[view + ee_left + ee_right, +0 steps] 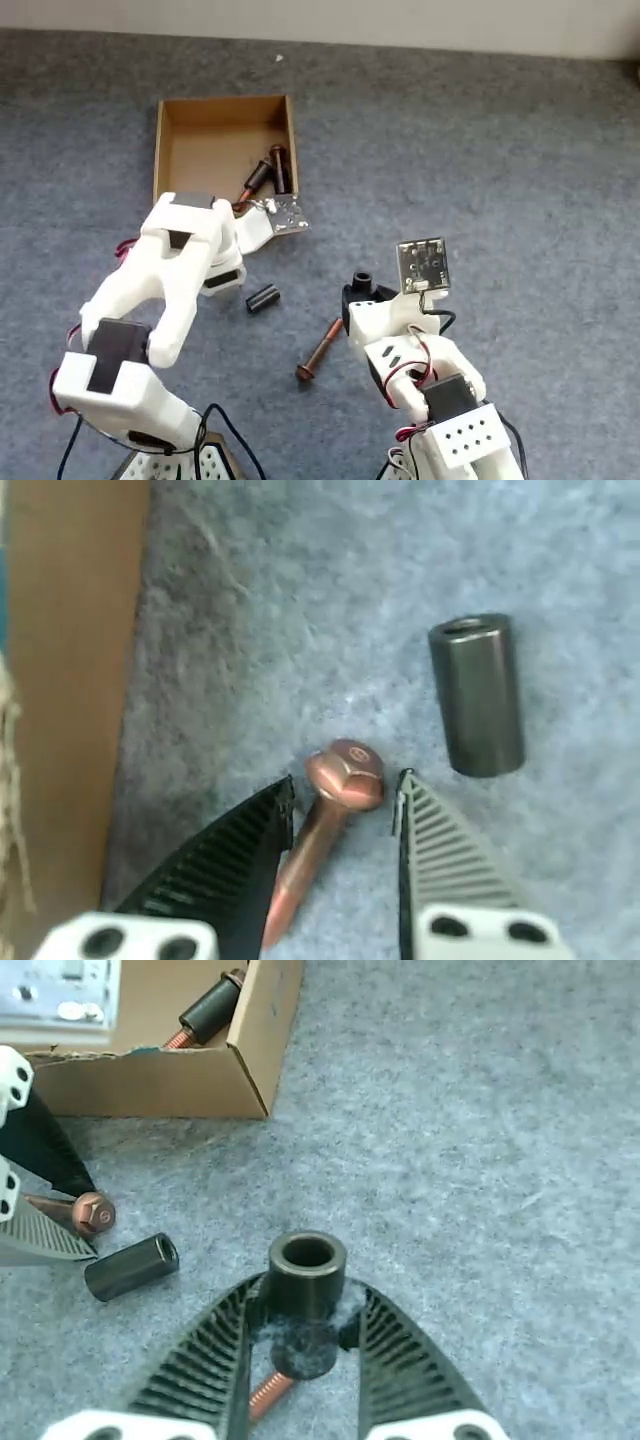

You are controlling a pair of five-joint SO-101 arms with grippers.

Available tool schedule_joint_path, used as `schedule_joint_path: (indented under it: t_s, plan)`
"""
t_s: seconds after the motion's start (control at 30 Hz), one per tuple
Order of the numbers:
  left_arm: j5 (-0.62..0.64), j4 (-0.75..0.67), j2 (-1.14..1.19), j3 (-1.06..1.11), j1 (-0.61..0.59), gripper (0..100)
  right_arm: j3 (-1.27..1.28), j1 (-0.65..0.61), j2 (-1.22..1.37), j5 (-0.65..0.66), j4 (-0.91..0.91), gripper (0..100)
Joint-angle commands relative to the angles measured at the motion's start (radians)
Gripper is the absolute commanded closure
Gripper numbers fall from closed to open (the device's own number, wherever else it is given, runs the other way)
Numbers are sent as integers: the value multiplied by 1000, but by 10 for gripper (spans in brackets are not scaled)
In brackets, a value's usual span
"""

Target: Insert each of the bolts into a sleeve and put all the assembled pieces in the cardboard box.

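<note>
The cardboard box [222, 108] stands at the back left, with two assembled bolt-and-sleeve pieces [268, 172] lying in its near right corner. Just in front of that corner, my left gripper [345, 785] is closing on a copper bolt [340, 780], whose hex head sticks out past the fingertips. A loose black sleeve [262, 298] lies on the carpet beside it. My right gripper [305, 1295] is shut on another black sleeve [306, 1265], held upright with its bore facing up. A second copper bolt [320, 350] lies on the carpet beside the right gripper [362, 290].
Grey carpet covers the whole table. The box's brown wall [70, 680] runs close beside the left gripper. Open carpet stretches to the right and back of the right arm.
</note>
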Motion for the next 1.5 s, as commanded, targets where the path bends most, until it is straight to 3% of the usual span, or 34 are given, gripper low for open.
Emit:
schedule_joint_path:
  t_s: [0.0, 0.07, 0.3, 0.37, 0.6, 0.8, 0.9, 1.1, 1.33, 1.47]
  plan:
    - [-11, -43, 13, -45, -15, 928, -4, 15, -13, 5, -30, 994]
    - [-11, -28, 10, -45, -7, 992, -4, 15, -13, 5, -30, 994]
    - [-3, 118, -150, -36, 16, 995, -4, 15, -13, 5, -28, 994]
    - [51, 152, -234, -36, 25, 995, -4, 15, -18, 5, -27, 994]
    - [351, 244, -573, -35, 94, 995, -15, 10, -21, 9, -25, 994]
    - [783, 245, -792, -35, 156, 995, -16, -21, -21, 14, -25, 994]
    - [925, 239, -880, -36, 177, 995, -18, -90, -21, 86, -25, 994]
    - [1197, 104, -1078, 27, 202, 995, -87, -182, -21, 107, -31, 994]
    - [1392, -175, -1342, 292, 200, 995, -179, -254, -21, 112, -33, 994]
    - [1478, -301, -1474, 444, 202, 995, -197, -303, -21, 195, -56, 994]
